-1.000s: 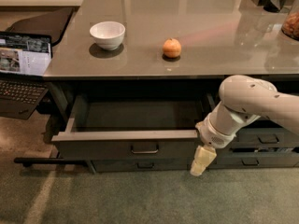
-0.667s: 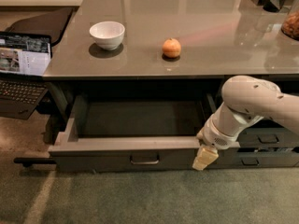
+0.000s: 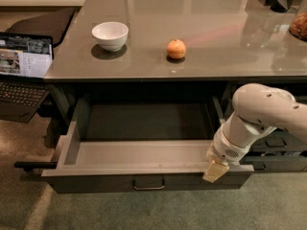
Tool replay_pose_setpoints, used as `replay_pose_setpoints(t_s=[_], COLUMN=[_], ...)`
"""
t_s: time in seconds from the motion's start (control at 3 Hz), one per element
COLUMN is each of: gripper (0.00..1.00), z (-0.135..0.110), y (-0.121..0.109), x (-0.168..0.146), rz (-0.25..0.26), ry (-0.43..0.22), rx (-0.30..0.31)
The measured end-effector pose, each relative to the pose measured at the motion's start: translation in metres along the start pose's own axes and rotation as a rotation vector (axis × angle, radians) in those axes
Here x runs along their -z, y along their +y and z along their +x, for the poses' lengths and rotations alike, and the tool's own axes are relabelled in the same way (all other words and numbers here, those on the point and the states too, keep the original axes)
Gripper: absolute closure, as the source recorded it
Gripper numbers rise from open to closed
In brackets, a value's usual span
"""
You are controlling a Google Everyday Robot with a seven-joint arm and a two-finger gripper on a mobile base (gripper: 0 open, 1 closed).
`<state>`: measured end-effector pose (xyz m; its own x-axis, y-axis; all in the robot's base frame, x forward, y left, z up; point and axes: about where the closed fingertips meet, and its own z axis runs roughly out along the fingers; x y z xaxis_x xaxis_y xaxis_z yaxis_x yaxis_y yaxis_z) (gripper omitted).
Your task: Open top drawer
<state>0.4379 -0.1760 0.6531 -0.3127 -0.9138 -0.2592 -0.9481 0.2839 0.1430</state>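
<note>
The top drawer (image 3: 144,150) is a wide, shallow dark grey drawer under the counter, pulled well out, with a plain grey empty inside. Its flat front (image 3: 96,182) faces me, with a small dark bail handle (image 3: 148,183) at centre. My gripper (image 3: 214,170), on the white arm coming in from the right, rests at the right end of the drawer's front rim, its pale fingers pointing down over the edge.
On the grey counter (image 3: 216,42) stand a white bowl (image 3: 110,35) and an orange fruit (image 3: 176,49). An open laptop (image 3: 24,75) sits at the left. Shorter grey drawers (image 3: 276,152) lie behind my arm at right. A greenish concrete floor lies below.
The drawer has slid further out toward me, showing more of its inside. My gripper moved toward me with the drawer's front rim.
</note>
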Motion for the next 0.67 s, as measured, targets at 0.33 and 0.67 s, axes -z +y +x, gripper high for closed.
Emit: replay_pose_setpoints(t_s=[0.33, 0.67], gripper=[0.19, 0.0], z=[0.0, 0.0001], y=[0.0001, 0.0001], x=[0.0, -0.0001], rz=[0.0, 0.0], ry=[0.0, 0.0], rx=[0.0, 0.0])
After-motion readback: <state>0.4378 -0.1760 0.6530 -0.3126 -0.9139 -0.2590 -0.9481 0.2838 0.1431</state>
